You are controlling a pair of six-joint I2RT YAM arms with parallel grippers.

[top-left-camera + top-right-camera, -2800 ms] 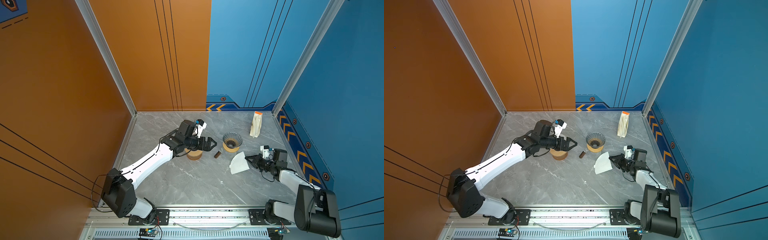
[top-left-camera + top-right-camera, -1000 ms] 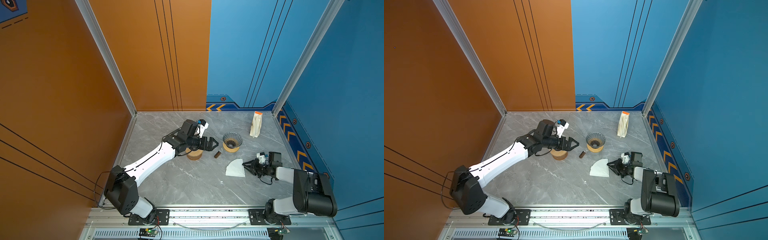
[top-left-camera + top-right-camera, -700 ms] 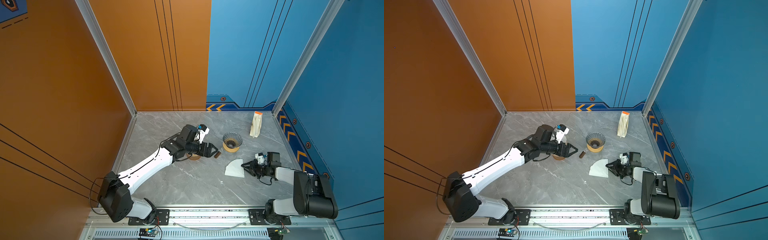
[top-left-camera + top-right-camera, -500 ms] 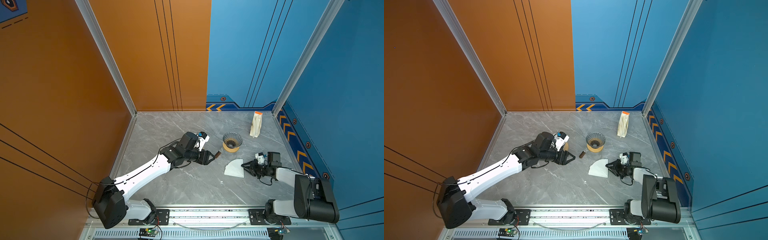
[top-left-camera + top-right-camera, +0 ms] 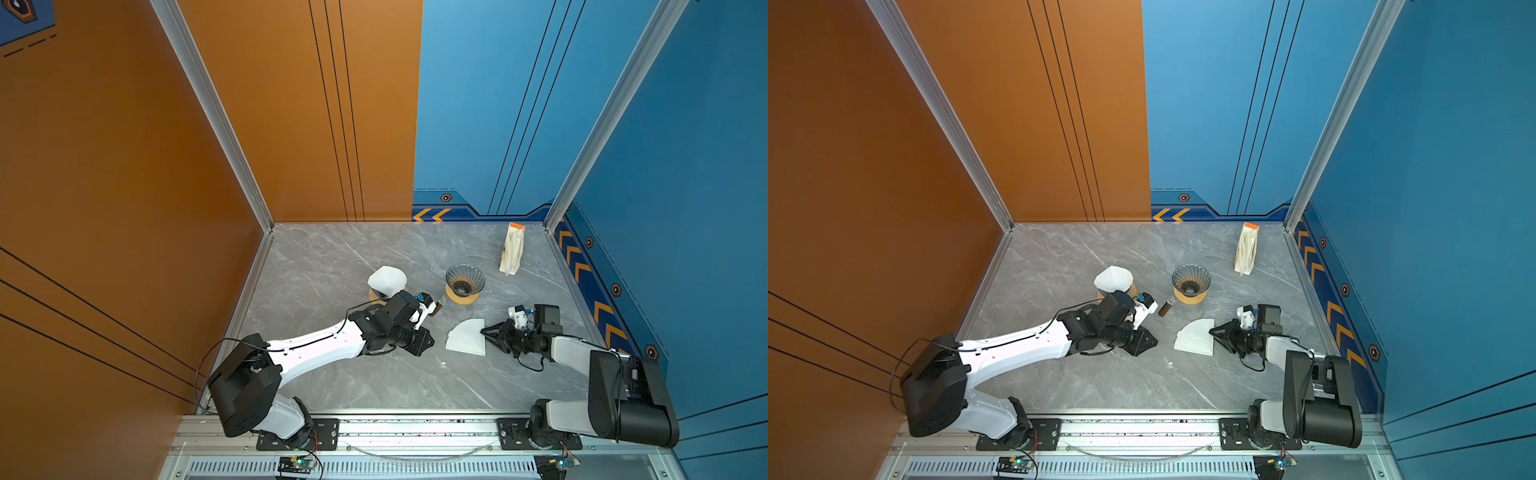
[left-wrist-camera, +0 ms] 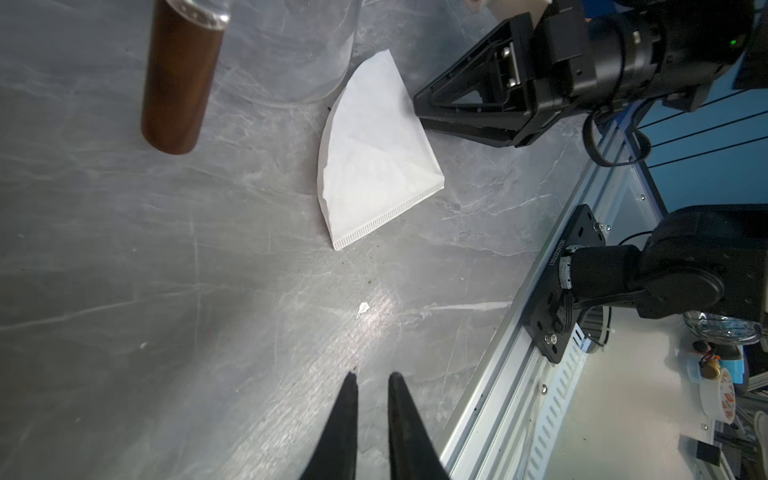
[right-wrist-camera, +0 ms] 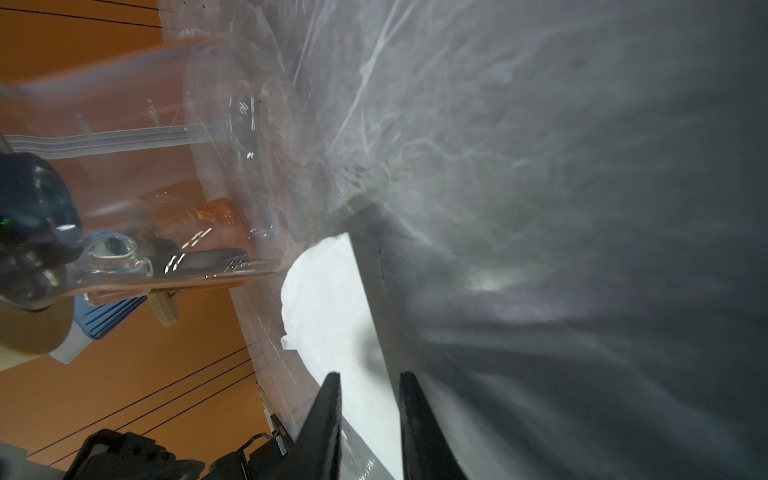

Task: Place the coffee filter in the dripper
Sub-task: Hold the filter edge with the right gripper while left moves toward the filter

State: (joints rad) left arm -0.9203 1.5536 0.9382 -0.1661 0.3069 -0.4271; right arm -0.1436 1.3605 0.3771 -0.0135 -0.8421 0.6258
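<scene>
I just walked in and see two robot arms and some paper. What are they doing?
They're getting coffee drippers ready. The dripper on the left already has a white filter in it; the glass dripper is empty. A flat filter lies on the table. The right arm rests its jaws at that filter's edge, though whether they pinch it is unclear. The left arm points its jaws, nearly closed and empty, toward it.
</scene>
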